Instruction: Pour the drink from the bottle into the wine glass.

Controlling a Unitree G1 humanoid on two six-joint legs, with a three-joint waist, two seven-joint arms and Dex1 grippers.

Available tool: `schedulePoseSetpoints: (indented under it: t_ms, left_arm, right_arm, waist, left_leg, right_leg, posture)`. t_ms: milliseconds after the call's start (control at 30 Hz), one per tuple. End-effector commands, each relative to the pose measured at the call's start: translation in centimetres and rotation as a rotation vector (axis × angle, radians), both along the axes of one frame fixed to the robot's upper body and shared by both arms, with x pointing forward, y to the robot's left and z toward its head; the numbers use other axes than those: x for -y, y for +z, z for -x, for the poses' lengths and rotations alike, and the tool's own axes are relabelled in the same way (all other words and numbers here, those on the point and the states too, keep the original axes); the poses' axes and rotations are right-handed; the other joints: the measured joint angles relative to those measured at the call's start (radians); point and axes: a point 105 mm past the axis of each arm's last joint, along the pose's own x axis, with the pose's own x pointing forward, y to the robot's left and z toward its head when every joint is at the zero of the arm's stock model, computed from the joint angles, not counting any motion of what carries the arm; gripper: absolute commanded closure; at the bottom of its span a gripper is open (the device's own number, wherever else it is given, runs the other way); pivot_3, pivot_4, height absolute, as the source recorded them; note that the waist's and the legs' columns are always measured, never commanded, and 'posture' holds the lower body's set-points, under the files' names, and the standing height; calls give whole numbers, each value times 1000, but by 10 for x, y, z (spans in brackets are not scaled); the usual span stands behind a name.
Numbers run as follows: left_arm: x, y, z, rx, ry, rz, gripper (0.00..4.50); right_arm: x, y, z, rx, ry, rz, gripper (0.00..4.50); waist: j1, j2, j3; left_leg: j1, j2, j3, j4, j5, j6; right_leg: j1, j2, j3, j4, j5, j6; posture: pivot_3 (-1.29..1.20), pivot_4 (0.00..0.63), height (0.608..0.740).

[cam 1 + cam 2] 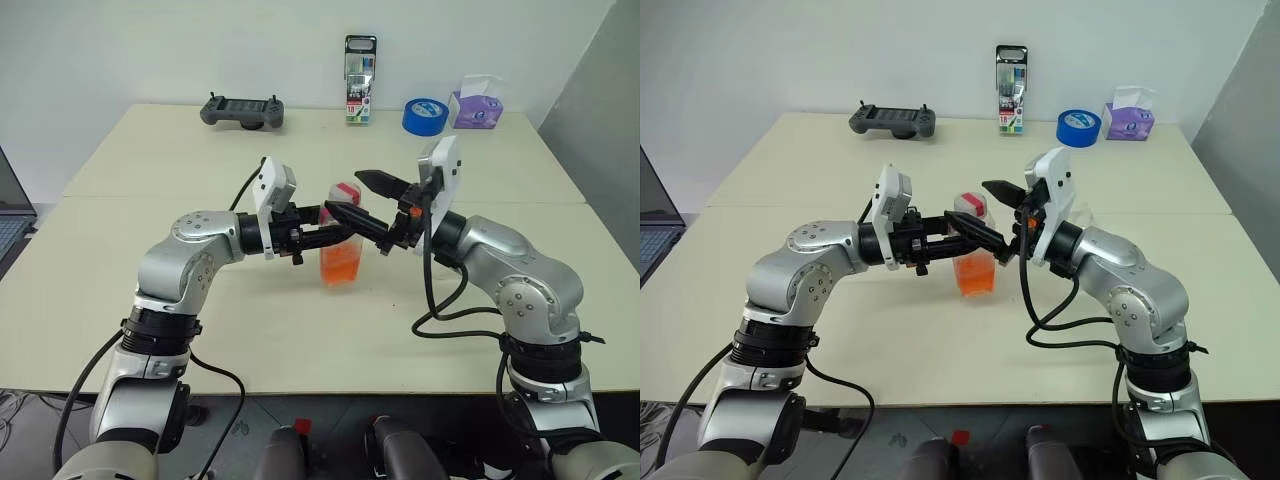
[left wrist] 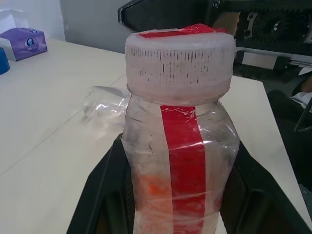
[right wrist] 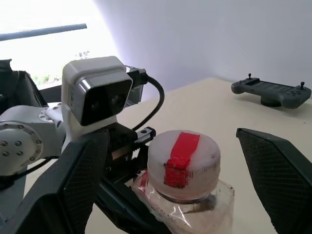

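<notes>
The clear plastic bottle (image 1: 342, 240) with a red-and-white cap (image 3: 183, 163) and a red label strip (image 2: 183, 161) hangs upright just above the middle of the table. Orange drink (image 1: 342, 262) fills its lower part. My left gripper (image 1: 350, 225) reaches in from the left and is shut on the bottle's body, one black finger (image 2: 100, 195) on each side. My right gripper (image 1: 372, 210) is open at cap height, its wide fingers (image 3: 278, 165) standing apart on either side of the cap without touching it. A clear glass shape, the wine glass (image 2: 105, 103), stands on the table beyond the bottle.
Along the far edge of the beige table (image 1: 150, 180) lie a grey game controller (image 1: 242, 110), an upright pen pack (image 1: 360, 80), a blue tape roll (image 1: 425, 115) and a purple tissue pack (image 1: 476, 105). A laptop (image 1: 10, 215) shows at the left edge.
</notes>
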Motion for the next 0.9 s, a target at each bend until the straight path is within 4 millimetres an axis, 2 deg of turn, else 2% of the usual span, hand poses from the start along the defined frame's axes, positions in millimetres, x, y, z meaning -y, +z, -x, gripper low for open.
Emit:
schedulePoseSetpoints:
  t_ms: [33,67,167,333,367,633,767,900]
  left_arm:
    - [3,15,3,69,-20,19,2728]
    - [3,15,3,69,-19,20,2728]
    - [4,16,3,73,-17,24,2728]
    - [3,17,3,90,-1,22,2728]
    - [3,17,2,93,3,23,2728]
    - [6,14,8,97,-16,25,2728]
    - [14,13,26,101,-133,22,2728]
    - [20,9,52,96,-325,-3,2728]
  right_arm:
    - [1,13,2,44,1,-22,0]
    - [1,12,1,42,0,-21,0]
    - [0,5,-2,34,-6,12,591]
    - [-1,2,-3,46,-1,35,2403]
    - [-1,3,-3,47,0,31,2645]
    - [-1,7,-1,64,21,30,2642]
    - [-4,8,14,94,203,80,2642]
    - [-4,-1,29,69,490,233,2642]
  waist:
    - [0,0,0]
    - [0,0,0]
    - [0,0,0]
    - [0,0,0]
    - [0,0,0]
    - [0,0,0]
    - [0,0,0]
    - [-1,2,2]
  left_leg:
    - [0,0,0,0,0,0]
    - [0,0,0,0,0,0]
    - [0,0,0,0,0,0]
    - [0,0,0,0,0,0]
    - [0,0,0,0,0,0]
    - [0,0,0,0,0,0]
    - [0,0,0,0,0,0]
    - [0,-1,1,0,0,0]
  right_leg:
    - [0,0,0,0,0,0]
    - [0,0,0,0,0,0]
    - [0,0,0,0,0,0]
    - [0,0,0,0,0,0]
    - [0,0,0,0,0,0]
    - [0,0,0,0,0,0]
    - [0,0,0,0,0,0]
    - [0,0,1,-1,0,0]
  posture:
    - [0,150,740]
    - [0,150,740]
    - [0,150,740]
    - [0,150,740]
    - [0,150,740]
    - [0,150,740]
    - [0,150,740]
    - [0,150,740]
